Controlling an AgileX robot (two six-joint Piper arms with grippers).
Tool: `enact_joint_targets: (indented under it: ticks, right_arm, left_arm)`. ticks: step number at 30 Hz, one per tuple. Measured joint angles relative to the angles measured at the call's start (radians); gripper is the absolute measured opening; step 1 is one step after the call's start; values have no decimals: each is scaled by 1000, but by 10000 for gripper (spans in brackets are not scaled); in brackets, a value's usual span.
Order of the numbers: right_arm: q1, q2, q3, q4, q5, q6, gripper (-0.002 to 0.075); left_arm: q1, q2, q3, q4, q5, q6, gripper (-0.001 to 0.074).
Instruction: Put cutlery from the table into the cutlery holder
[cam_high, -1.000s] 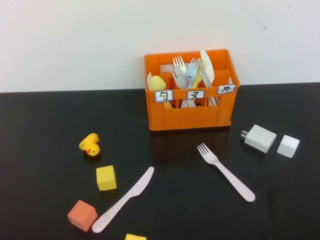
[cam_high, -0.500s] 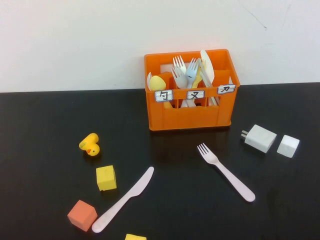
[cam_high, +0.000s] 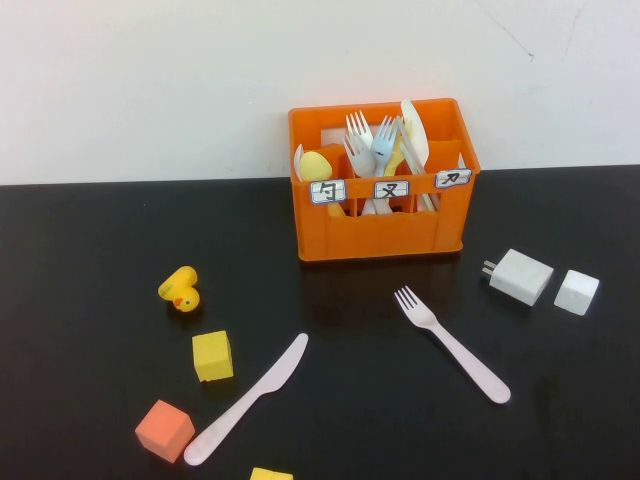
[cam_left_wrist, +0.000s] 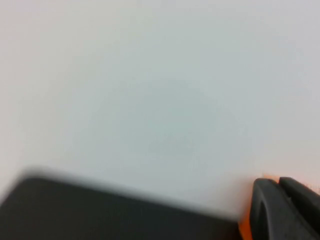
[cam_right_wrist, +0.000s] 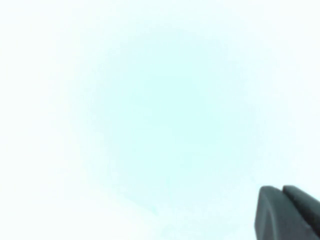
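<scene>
A pale pink knife (cam_high: 247, 400) lies on the black table (cam_high: 100, 230) at the front left, slanting toward the orange cutlery holder (cam_high: 375, 225). A pale pink fork (cam_high: 450, 343) lies front right of the holder, tines toward it. The holder stands at the back centre with several forks, a spoon and knives in it. Neither arm shows in the high view. My left gripper (cam_left_wrist: 278, 187) shows two dark fingertips pressed together, empty, facing the white wall above the table edge. My right gripper (cam_right_wrist: 281, 192) is likewise shut and empty, facing blank white.
A yellow rubber duck (cam_high: 180, 290), a yellow cube (cam_high: 212, 356), an orange cube (cam_high: 164, 430) and another yellow cube (cam_high: 270, 474) sit at the front left near the knife. A white charger (cam_high: 521, 276) and a white block (cam_high: 576, 292) sit right of the fork.
</scene>
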Motion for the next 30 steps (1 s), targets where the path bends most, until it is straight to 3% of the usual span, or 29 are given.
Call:
enact_joint_targets:
  ticks: [8, 14, 18, 20, 24, 30]
  right_arm:
    - [0, 3, -151, -485, 199, 287, -2]
    - [0, 180, -230, -980, 138, 678, -2]
    - [0, 374, -302, -1415, -77, 962, -2]
    - [0, 476, -330, -1553, -182, 1058, -2]
    - [0, 625, -351, -1658, -327, 1144, -2]
    - [0, 772, -355, -1657, -356, 1223, -2]
  left_arm:
    - [0, 339, -160, -190, 198, -2, -1]
    - [0, 511, -167, -362, 235, 33, -1]
    - [0, 627, -167, -565, 307, 338, -1]
    - [0, 692, -170, -692, 364, 512, -1]
    - [-2, 846, -203, -927, 507, 780, -1]
    - [-89, 994, -290, -960, 528, 847, -1]
